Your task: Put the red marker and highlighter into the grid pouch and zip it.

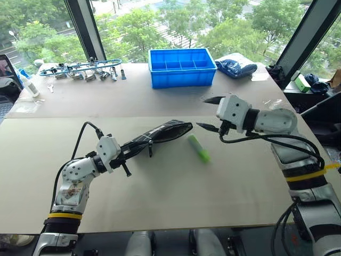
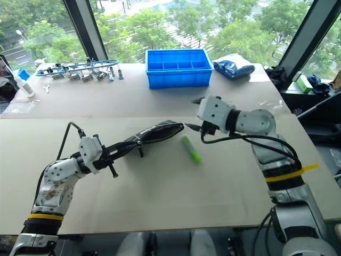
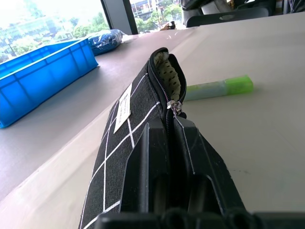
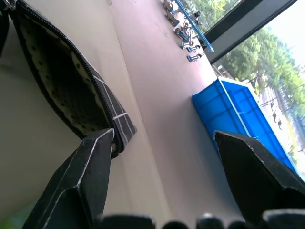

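The grid pouch (image 1: 160, 133) is black with white grid lines and is held up off the table (image 1: 160, 197), mouth unzipped and gaping at its far end. My left gripper (image 1: 128, 152) is shut on the pouch's near end; its fingers (image 3: 143, 162) clamp both sides along the zipper line. The light green highlighter (image 1: 198, 148) lies flat on the table, just right of the open mouth. My right gripper (image 1: 204, 112) hovers open and empty above and right of the highlighter, pointing toward the pouch mouth (image 4: 62, 86). The red marker is hidden from view.
A blue compartment bin (image 1: 181, 66) stands at the back centre, with a crumpled blue bag (image 1: 237, 68) to its right. A blue rack of tools (image 1: 80, 69) and a small bottle (image 1: 29, 85) sit at the back left.
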Robot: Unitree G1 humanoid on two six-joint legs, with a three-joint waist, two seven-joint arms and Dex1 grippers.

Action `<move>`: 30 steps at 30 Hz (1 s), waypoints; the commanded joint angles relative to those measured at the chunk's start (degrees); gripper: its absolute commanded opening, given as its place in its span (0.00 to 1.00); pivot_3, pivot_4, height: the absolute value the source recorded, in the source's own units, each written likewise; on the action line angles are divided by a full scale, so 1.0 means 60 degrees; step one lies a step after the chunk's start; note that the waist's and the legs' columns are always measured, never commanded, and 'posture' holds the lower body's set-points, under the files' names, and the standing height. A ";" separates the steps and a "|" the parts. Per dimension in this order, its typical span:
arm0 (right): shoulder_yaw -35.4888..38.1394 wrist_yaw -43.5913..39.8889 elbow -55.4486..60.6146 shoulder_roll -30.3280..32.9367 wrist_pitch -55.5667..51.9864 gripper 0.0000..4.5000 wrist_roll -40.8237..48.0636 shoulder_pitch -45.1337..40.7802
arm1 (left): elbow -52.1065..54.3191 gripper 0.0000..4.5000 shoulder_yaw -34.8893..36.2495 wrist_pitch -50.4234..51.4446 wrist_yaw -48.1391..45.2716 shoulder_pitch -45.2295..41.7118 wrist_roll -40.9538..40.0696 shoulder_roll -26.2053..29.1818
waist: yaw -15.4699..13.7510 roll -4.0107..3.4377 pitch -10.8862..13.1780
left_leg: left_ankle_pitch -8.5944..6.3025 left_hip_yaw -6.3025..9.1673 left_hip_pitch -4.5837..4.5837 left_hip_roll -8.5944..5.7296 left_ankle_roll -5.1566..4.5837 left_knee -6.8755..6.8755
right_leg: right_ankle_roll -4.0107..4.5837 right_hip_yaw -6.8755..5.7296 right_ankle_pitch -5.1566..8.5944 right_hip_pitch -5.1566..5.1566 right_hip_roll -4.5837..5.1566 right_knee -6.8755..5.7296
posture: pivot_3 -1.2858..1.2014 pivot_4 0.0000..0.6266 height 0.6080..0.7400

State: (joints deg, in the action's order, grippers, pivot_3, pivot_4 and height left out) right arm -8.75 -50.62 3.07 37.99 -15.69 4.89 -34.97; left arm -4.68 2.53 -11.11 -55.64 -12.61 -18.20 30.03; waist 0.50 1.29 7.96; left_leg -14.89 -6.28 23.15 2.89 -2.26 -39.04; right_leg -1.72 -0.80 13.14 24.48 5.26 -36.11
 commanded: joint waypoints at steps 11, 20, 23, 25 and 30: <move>0.0711 0.3341 0.2010 -0.2204 -0.8189 0.83 0.1198 0.0552 | 0.0474 0.00 0.0040 -0.0061 0.0218 0.0149 -0.0059 -0.0061 | 0.0004 -0.0001 0.0000 | -0.0001 0.0009 0.0003 -0.0009 -0.0001 -0.0001 | 0.0002 -0.0002 -0.0004 0.0002 -0.0001 -0.0006 | 0.52 0.24 1.00; -0.0245 0.4418 0.0817 -0.2681 -0.7237 0.83 0.0405 0.1092 | 0.0410 0.00 0.0043 -0.0097 0.0328 0.0144 -0.0026 -0.0175 | 0.0034 0.0000 -0.0001 | 0.0000 0.0005 0.0004 -0.0010 -0.0001 0.0000 | 0.0001 -0.0002 -0.0003 0.0002 -0.0005 -0.0004 | 0.52 0.24 1.00; -0.0375 0.4525 0.0747 -0.2652 -0.6831 0.72 0.0228 0.1198 | 0.0410 0.00 0.0051 -0.0111 0.0351 0.0141 -0.0016 -0.0180 | 0.0040 0.0007 -0.0006 | -0.0001 0.0007 -0.0019 -0.0008 -0.0002 0.0000 | 0.0000 -0.0003 -0.0003 -0.0023 -0.0008 -0.0002 | 0.52 0.24 1.00; -0.0345 0.4508 0.0760 -0.2640 -0.6732 0.61 0.0238 0.1232 | 0.0413 0.00 0.0055 -0.0107 0.0360 0.0136 -0.0017 -0.0170 | 0.0045 0.0007 -0.0006 | -0.0001 0.0006 -0.0036 -0.0007 -0.0002 0.0001 | 0.0000 -0.0001 -0.0002 -0.0034 -0.0008 -0.0004 | 0.52 0.24 1.00; -0.0036 0.4299 0.0894 -0.2540 -0.6792 0.24 0.0511 0.1254 | 0.0425 0.00 0.0072 -0.0088 0.0379 0.0135 -0.0018 -0.0145 | 0.0026 0.0007 -0.0005 | -0.0001 0.0009 -0.0035 -0.0008 -0.0002 0.0001 | 0.0000 0.0000 -0.0002 -0.0034 -0.0006 -0.0006 | 0.52 0.24 1.00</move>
State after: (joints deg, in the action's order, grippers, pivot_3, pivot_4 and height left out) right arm -10.32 -24.77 8.42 21.88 -56.09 7.71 -28.07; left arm -3.48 2.43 -11.12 -53.78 -11.28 -18.11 29.08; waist 0.65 1.33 7.93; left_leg -14.89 -6.23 22.95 2.84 -2.28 -39.03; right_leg -1.72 -0.81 13.13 24.27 5.23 -36.14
